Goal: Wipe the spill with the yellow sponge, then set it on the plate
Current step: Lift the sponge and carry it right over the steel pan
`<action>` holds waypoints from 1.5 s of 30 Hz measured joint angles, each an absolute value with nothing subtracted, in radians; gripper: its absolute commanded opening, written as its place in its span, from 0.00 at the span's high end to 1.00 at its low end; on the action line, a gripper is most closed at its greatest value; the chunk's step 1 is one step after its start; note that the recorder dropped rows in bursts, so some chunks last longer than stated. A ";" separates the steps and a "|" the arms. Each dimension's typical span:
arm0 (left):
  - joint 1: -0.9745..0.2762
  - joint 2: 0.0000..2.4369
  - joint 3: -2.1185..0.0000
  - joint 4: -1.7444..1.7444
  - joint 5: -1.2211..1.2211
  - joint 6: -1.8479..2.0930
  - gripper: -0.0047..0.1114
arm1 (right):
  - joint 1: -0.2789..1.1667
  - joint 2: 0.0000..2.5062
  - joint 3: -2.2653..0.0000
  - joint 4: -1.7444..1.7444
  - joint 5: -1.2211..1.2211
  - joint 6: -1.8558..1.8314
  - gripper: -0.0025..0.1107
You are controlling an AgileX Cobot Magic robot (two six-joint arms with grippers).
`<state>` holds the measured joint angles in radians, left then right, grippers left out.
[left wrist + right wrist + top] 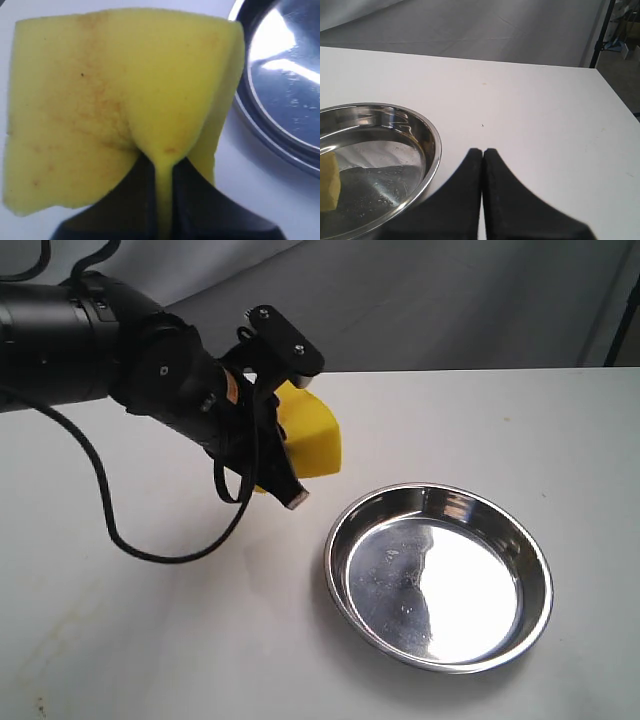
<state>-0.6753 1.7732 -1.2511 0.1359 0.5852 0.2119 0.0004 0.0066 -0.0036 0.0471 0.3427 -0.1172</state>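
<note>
The yellow sponge (312, 440) hangs in the air above the white table, just left of the plate (340, 530). My left gripper (290, 475) is shut on it, and the foam is pinched thin between the black fingers. In the left wrist view the sponge (100, 100) fills most of the frame, with brownish stains on its face, and the gripper (163, 165) squeezes its near edge. The plate's rim (250, 115) lies beside it. My right gripper (483, 151) is shut on nothing, raised over the table beside the plate's rim (436, 145). Faint traces of the spill are in view.
A black cable (150, 550) loops down from the left arm over the table. Faint tan streaks (60, 630) mark the table at the front left. The table's far edge (480, 370) runs behind the plate. A dark stand pole (600, 35) rises beyond the table.
</note>
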 measured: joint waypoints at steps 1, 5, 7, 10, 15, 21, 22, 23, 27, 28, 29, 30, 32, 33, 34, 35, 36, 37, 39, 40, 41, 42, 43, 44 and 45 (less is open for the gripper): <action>-0.694 1.769 -1.249 0.136 0.585 0.212 0.96 | 0.000 0.007 -0.004 0.047 0.343 -0.117 0.98; -0.779 1.762 -1.249 0.136 0.571 0.212 0.96 | 0.000 0.007 -0.004 0.047 0.343 -0.117 0.98; -0.823 1.762 -1.249 0.136 0.555 0.212 0.96 | 0.000 0.007 -0.004 0.047 0.343 -0.117 0.98; -0.888 1.762 -1.249 0.134 0.507 0.212 0.96 | 0.000 0.007 -0.004 0.047 0.343 -0.117 0.98; -0.952 1.762 -1.249 0.134 0.390 0.212 0.96 | 0.000 0.007 -0.004 0.047 0.343 -0.117 0.98; -0.965 1.762 -1.249 0.101 0.324 0.212 0.96 | 0.000 0.007 -0.004 0.047 0.343 -0.117 0.98; -0.965 1.762 -1.249 0.096 0.324 0.212 0.96 | 0.000 0.007 -0.004 0.047 0.343 -0.117 0.98; -0.965 1.764 -1.249 0.093 0.324 0.209 0.96 | 0.000 0.007 -0.004 0.047 0.343 -0.117 0.98; -0.965 1.801 -1.249 0.070 0.324 0.203 0.96 | 0.000 0.007 -0.004 0.047 0.343 -0.117 0.98; -0.965 1.817 -1.249 0.068 0.323 0.203 0.96 | 0.000 0.007 -0.004 0.047 0.343 -0.117 0.98; -0.965 1.835 -1.249 0.066 0.323 0.203 0.96 | 0.000 0.007 -0.004 0.047 0.343 -0.117 0.98; -0.965 1.850 -1.249 0.066 0.323 0.203 0.96 | 0.000 0.007 -0.004 0.047 0.343 -0.117 0.98; -0.965 1.884 -1.249 0.066 0.323 0.201 0.96 | 0.000 0.007 -0.004 0.047 0.343 -0.117 0.98; -0.965 1.897 -1.249 0.066 0.323 0.201 0.96 | 0.000 0.007 -0.004 0.047 0.343 -0.117 0.98; -0.965 1.911 -1.247 0.066 0.325 0.201 0.96 | 0.000 0.007 -0.004 0.047 0.343 -0.117 0.98; -0.965 1.924 -1.247 0.063 0.325 0.201 0.96 | 0.000 0.007 -0.004 0.047 0.343 -0.117 0.98; -0.965 1.933 -1.247 0.063 0.325 0.201 0.96 | 0.000 0.007 -0.004 0.047 0.343 -0.117 0.98; -0.965 1.941 -1.247 0.063 0.325 0.201 0.96 | 0.000 0.007 -0.004 0.047 0.343 -0.117 0.98; -0.965 1.957 -1.247 0.063 0.325 0.201 0.96 | 0.000 0.007 -0.004 0.047 0.343 -0.117 0.98; -0.965 1.962 -1.247 0.063 0.325 0.201 0.96 | 0.000 0.007 -0.004 0.047 0.343 -0.117 0.98; -0.965 1.964 -1.247 0.061 0.325 0.201 0.96 | 0.000 0.007 -0.004 0.047 0.343 -0.117 0.98; -0.965 1.964 -1.247 0.061 0.325 0.201 0.96 | 0.000 0.007 -0.004 0.047 0.343 -0.117 0.98; -0.965 1.964 -1.247 0.061 0.325 0.201 0.96 | 0.000 0.007 -0.004 0.047 0.343 -0.117 0.98; -0.965 1.964 -1.247 0.061 0.327 0.201 0.96 | 0.000 0.007 -0.004 0.047 0.343 -0.117 0.98; -0.965 1.964 -1.247 0.061 0.327 0.201 0.96 | 0.000 0.007 -0.004 0.047 0.343 -0.117 0.98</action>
